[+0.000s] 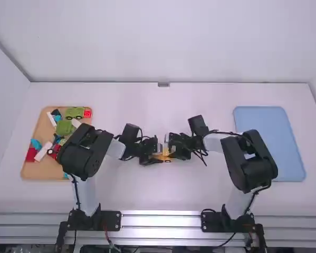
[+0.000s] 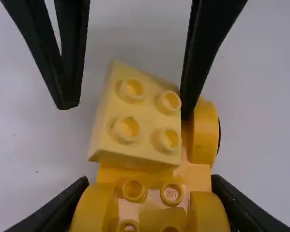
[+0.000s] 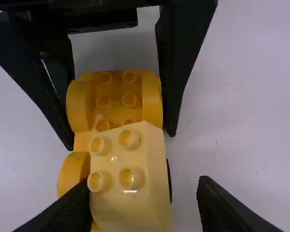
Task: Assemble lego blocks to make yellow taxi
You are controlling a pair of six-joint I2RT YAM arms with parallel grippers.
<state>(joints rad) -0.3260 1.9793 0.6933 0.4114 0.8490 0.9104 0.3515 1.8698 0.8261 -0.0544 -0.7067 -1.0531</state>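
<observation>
the yellow car base (image 2: 197,175) is at the middle of the table (image 1: 131,195), between the two arms, with a pale yellow two-by-two block (image 2: 147,114) on top, turned askew to the base. the left gripper (image 2: 150,181) is clamped on the base by its fenders. the right gripper (image 3: 142,184) has its fingers apart, around the block.

what could go wrong: if the studs aren't properly engaged, an off-centre push could tip the block off or jam it crooked. a right finger catching its side while backing out could pull it loose, and a weak left grip might let the base roll or twist under the press.

farther out, a tan tray (image 1: 41,172) holds spare lego pieces, and a blue tray (image 1: 268,139) lies off to the right.
</observation>
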